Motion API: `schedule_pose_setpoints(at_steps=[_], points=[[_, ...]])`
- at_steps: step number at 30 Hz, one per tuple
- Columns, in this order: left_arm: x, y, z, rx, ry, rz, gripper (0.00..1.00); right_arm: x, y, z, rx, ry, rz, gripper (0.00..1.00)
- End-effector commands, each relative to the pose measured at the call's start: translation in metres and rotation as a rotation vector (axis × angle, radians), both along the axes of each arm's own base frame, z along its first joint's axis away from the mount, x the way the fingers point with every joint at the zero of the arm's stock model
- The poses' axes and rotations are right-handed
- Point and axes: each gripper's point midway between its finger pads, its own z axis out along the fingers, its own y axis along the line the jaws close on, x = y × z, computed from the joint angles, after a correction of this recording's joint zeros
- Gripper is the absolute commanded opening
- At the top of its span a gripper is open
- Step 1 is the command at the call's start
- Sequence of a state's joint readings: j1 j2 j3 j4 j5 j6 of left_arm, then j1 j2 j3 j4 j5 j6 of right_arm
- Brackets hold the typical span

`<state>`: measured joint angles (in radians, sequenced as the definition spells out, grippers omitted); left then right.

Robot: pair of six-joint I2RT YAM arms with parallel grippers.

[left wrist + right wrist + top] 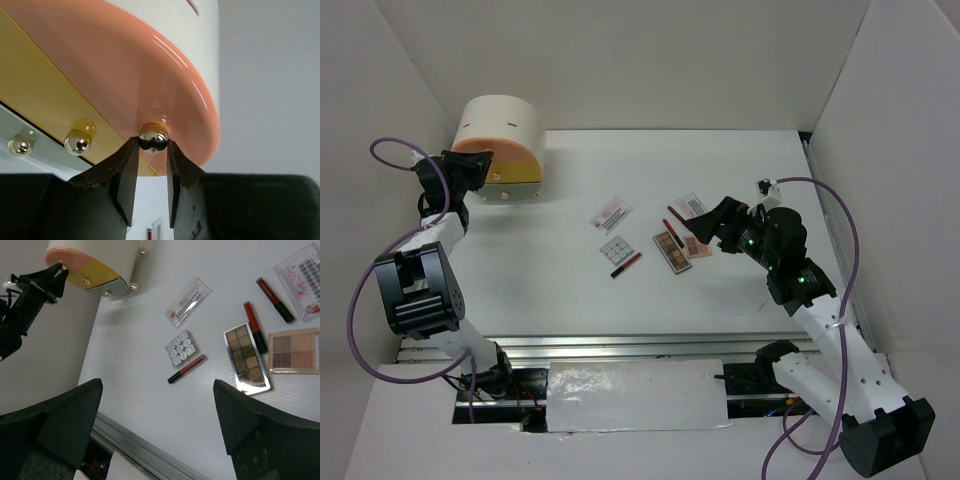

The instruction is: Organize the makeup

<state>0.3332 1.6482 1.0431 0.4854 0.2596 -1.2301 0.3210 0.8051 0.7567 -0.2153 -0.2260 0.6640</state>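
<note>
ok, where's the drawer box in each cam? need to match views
Top external: drawer box at upper left.
Left wrist: drawer box fills the upper left, seen close up.
Right wrist: drawer box in the top left corner.
Shared landmark: left gripper pinching a drawer knob on the pink front, visible in all three.

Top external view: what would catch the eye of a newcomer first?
The rounded cream, pink and yellow drawer box at the far left, where the left gripper grips the pink drawer's metal knob. Next, scattered mid-table: a long brown palette, a white square palette, a red pencil. The right gripper hangs open near their right end.
</note>
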Motion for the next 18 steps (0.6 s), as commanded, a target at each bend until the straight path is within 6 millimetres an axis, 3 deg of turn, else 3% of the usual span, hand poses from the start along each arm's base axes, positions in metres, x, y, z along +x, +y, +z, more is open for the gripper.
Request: schedule_pose_setpoints(at_steps=[1, 14, 18], points=[[-0.001, 0.0, 0.004, 0.037, -0.039, 0.007, 0.31, 0.005, 0.004, 0.015, 0.015, -0.07, 0.012, 1.0], [-0.034, -0.01, 0.003, 0.036, -0.058, 0.01, 0.29, 0.003, 0.004, 0.014, 0.018, -0.07, 0.019, 1.0], [-0.048, -0.013, -0.005, 0.039, -0.041, 0.021, 0.29, 0.003, 0.004, 0.016, 0.022, -0.075, 0.02, 1.0]])
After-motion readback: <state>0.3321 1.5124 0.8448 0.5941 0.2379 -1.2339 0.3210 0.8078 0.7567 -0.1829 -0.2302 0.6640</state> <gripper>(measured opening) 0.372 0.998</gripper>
